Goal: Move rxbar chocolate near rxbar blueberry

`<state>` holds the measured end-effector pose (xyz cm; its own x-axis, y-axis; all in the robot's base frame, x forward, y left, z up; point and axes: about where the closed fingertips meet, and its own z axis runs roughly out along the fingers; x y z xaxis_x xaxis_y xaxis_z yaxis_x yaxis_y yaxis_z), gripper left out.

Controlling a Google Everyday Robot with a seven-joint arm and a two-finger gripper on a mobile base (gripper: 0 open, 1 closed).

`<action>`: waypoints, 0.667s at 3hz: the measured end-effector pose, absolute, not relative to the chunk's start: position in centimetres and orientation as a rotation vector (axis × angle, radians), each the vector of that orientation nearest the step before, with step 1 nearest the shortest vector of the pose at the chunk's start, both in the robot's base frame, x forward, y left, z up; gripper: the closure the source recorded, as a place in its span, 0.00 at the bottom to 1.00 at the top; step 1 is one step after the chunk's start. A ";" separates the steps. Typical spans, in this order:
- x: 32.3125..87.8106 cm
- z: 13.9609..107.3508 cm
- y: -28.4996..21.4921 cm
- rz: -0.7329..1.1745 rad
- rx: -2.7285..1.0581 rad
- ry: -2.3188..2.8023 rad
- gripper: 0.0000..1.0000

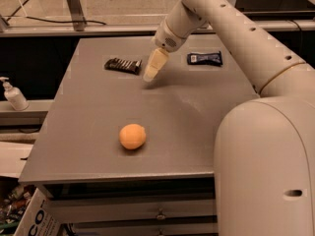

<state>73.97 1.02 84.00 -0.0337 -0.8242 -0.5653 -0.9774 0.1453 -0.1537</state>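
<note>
The rxbar chocolate [122,65], a dark striped bar, lies flat on the grey table [187,117] at the back left. The rxbar blueberry [204,58], a navy bar with a white patch at its left end, lies at the back right. My gripper [149,76] hangs from the arm between the two bars, its pale tip low over the table just right of the chocolate bar and apart from it. It holds nothing that I can see.
An orange [132,136] sits near the table's front middle. A white pump bottle [13,95] stands on a ledge to the left. My own large white body [266,166] fills the right foreground. Drawers run below the table's front edge.
</note>
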 end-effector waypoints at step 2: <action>75.8 83.7 2.9 0.487 -1.612 1.875 0.00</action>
